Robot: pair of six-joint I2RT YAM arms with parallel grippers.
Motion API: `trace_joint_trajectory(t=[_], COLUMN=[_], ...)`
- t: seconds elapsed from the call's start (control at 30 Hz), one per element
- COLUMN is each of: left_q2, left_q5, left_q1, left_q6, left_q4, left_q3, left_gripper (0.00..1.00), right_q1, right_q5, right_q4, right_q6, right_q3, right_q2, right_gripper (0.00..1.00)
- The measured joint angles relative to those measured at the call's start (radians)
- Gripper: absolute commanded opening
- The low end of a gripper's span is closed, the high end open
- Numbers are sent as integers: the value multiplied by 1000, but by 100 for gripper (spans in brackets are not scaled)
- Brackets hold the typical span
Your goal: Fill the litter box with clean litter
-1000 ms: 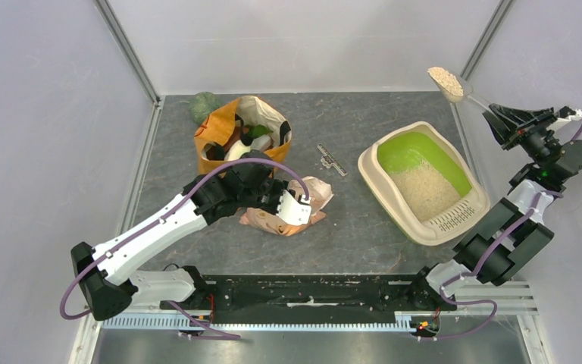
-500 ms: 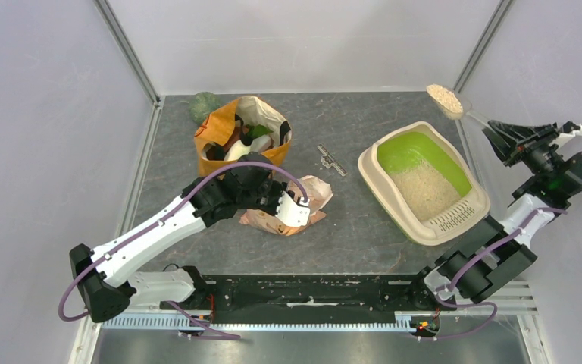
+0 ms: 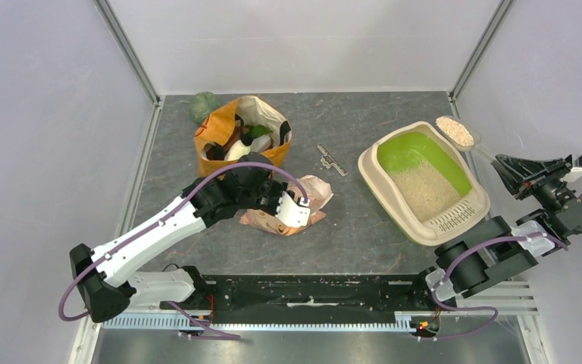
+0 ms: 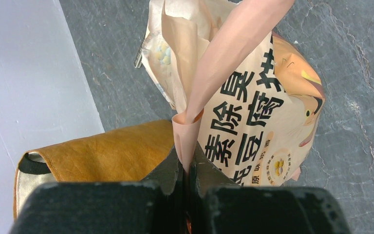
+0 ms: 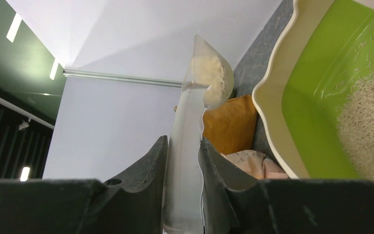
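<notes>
The cream litter box (image 3: 369, 168) with its lime-green inside lies at the right of the table, and clean litter (image 3: 424, 188) covers its floor. My right gripper (image 3: 502, 162) is shut on the handle of a clear scoop (image 3: 455, 130). The scoop is heaped with litter and hovers just outside the box's far right rim. The right wrist view shows the scoop (image 5: 209, 78) upright between my fingers, the gripper (image 5: 182, 146) clamped on its handle, and the box rim (image 5: 272, 112) to the right. My left gripper (image 4: 188, 163) is shut on a folded edge of the pink litter bag (image 4: 253, 112).
An orange paper shopping bag (image 3: 241, 133) full of items stands at the back left, with a green object (image 3: 203, 106) behind it. A small metal piece (image 3: 331, 160) lies between that bag and the box. Enclosure walls stand close to the right arm.
The right arm has brought the loaded scoop down and nearer, from high by the back right corner to beside the litter box's rim. The left arm has not moved.
</notes>
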Motion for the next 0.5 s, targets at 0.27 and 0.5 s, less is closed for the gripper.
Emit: trace_joint_trajectory(t=[0.27,0.5], left_q2=[0,0], left_q5=[0,0], left_q1=[0,0], left_q6=[0,0], left_q4=[3,21], left_q3=[-2,-11], left_gripper=[2,2], right_q1=[-5,-5], right_q5=[0,0], right_q4=[163,166], right_q6=[74,76], right_q3=[-1,0], right_q2=[50,51], right_gripper=[0,0])
